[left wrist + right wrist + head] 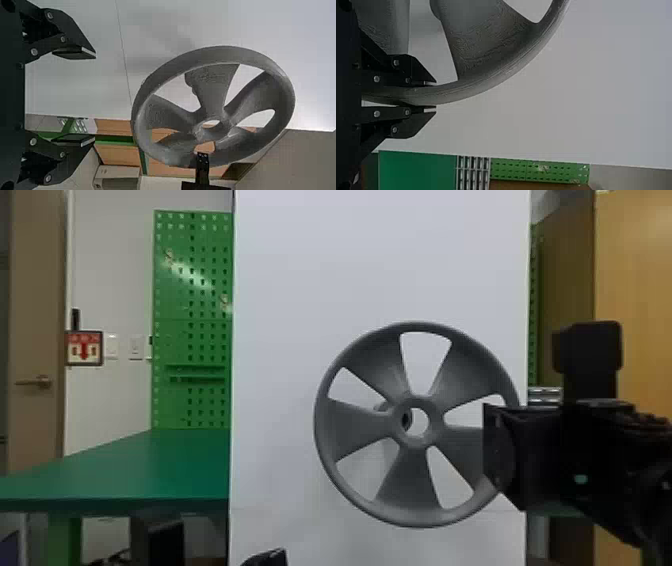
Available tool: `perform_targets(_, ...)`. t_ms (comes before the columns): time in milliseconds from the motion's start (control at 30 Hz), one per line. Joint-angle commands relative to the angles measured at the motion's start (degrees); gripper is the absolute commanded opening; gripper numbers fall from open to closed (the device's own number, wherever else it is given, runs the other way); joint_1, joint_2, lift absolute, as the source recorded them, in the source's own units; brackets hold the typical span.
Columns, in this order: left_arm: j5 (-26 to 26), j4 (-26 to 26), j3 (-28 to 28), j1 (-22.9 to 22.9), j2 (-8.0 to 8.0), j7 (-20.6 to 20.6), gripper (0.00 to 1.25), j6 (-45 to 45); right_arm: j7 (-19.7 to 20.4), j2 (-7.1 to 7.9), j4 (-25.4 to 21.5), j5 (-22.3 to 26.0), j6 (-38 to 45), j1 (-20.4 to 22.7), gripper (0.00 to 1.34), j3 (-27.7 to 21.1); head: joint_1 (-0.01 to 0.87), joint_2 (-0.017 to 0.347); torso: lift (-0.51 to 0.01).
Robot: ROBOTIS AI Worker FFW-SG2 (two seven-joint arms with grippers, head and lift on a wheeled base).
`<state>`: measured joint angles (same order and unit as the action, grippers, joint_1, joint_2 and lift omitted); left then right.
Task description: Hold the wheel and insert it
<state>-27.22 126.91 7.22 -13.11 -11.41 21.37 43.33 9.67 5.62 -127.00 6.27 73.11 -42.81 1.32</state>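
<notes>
In the head view my right gripper (pixel 495 450) holds the grey five-spoked wheel (pixel 405 490) by its right rim, upright in front of the white panel. The right wrist view has my right gripper (pixel 435 95) with both fingers against the wheel's rim (pixel 494 79). Behind the wheel's hub, a small grey protrusion (pixel 382 408) is partly hidden. A tip of my left gripper (pixel 267 558) rises at the head view's bottom edge. In the left wrist view, my left gripper (pixel 95 97) is open and apart from the wheel (pixel 212 87), with nothing between its fingers.
The tall white panel (pixel 310 280) stands behind the wheel. To the left are a green table (pixel 130 475) and a green pegboard (pixel 192 340). A black object (pixel 160 540) shows low at the left, and a wooden surface (pixel 635 290) at the far right.
</notes>
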Motion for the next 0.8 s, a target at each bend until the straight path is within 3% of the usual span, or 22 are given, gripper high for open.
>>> perform_targets(0,0.0,0.0,0.1,-0.1,-0.1,0.0,0.75,0.0,0.0,0.01,0.0,0.0,0.0,-0.1,0.31,0.1,0.0,0.009,-0.493)
perform_targets(767,-0.1,-0.3,0.4,-0.3,-0.1,0.0,0.75,0.0,0.0,-1.84,2.5,-0.8,-2.0,-1.3,0.31,3.0,0.0,0.009,-0.493)
